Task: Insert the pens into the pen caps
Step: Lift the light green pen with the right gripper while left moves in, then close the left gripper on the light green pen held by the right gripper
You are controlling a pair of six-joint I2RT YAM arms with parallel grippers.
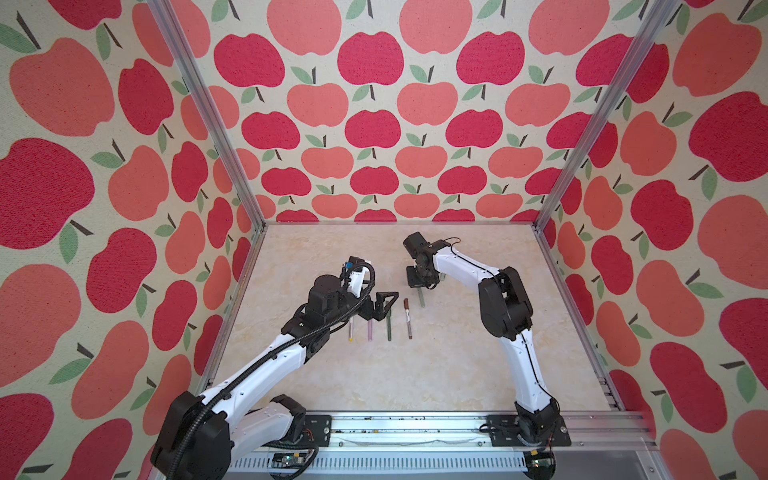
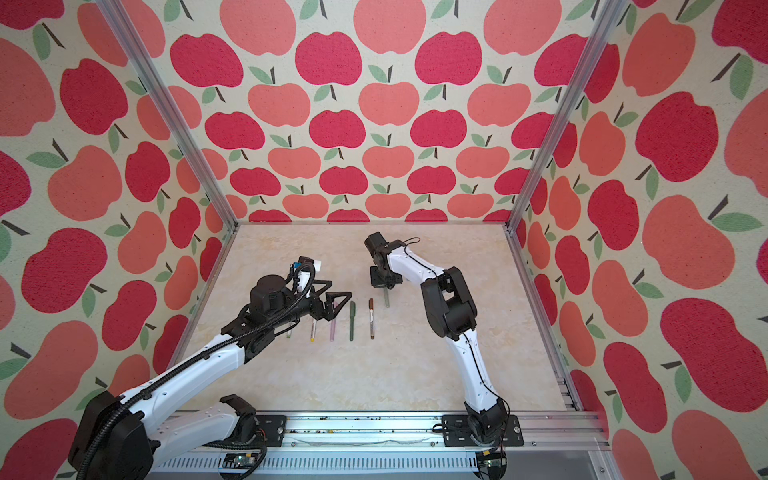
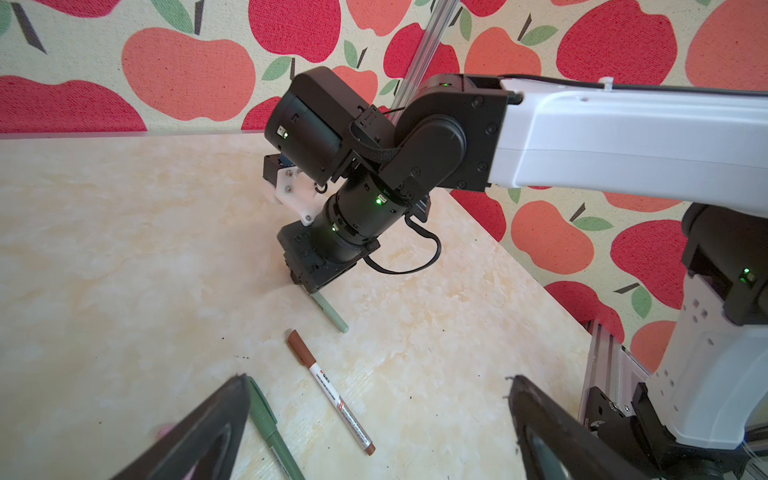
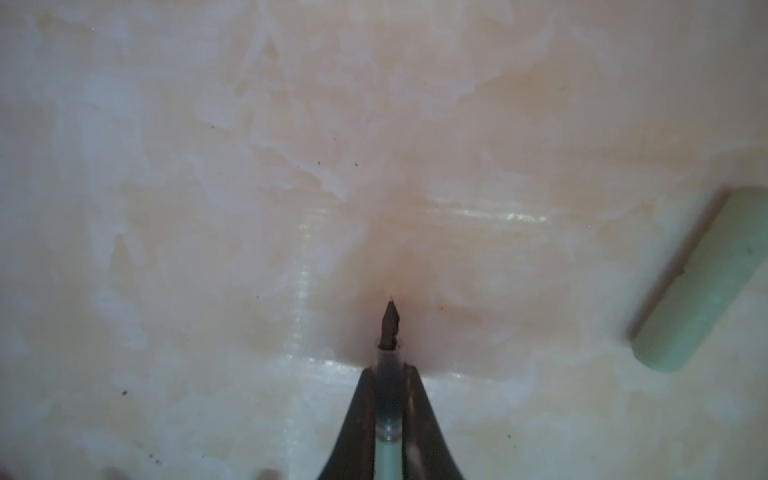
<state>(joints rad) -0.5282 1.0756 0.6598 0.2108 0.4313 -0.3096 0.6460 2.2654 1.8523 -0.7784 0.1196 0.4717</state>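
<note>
Sage pen (image 4: 389, 451), slim smooth plastic, is clamped between the right gripper's (image 4: 389, 370) fingers. Its long axis runs front to back, dark pointed tip toward the rear wall. A stubby sage cap (image 4: 702, 282) lies nearby on the marbled table (image 4: 208, 208). The left gripper (image 3: 378, 380) gapes empty.

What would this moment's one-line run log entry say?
right gripper: shut on uncapped pale sage pen | pale sage cap: lying apart from pen tip | left gripper: open, empty
</note>
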